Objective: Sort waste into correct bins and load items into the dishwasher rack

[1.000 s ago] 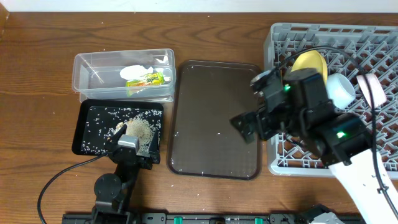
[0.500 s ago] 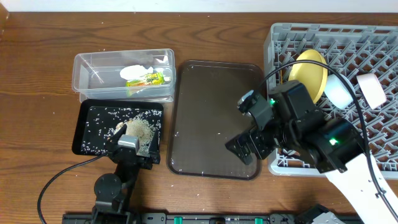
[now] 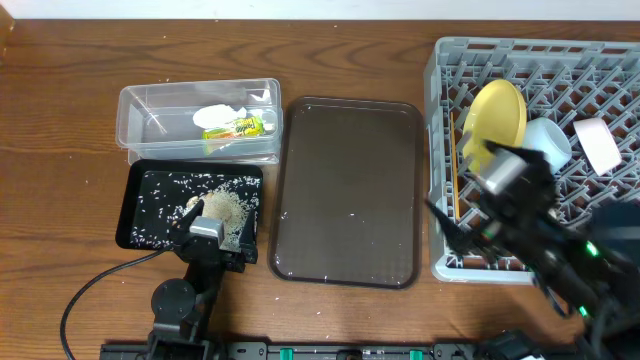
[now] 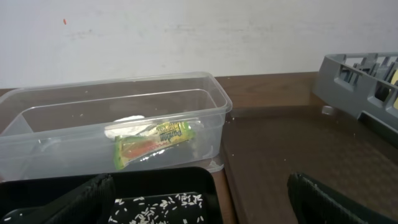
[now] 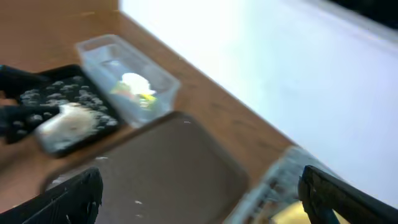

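Right arm (image 3: 535, 235) now over pegged grey plastic rack (image 3: 600, 70)

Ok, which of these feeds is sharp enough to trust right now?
Overhead: crisp, except the right arm, smeared over the rack's front edge. Left wrist: sharp, the wrapper shows clearly through the clear tub, with some sheen on the brown tray. Right wrist: blurred throughout; the tub and black tray are soft shapes.

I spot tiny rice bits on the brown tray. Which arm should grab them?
Probably left. The left gripper sits, jaws open, over the black tray where rice belongs, right beside the brown serving tray. The right gripper hangs by the dishwasher rack, farther away.
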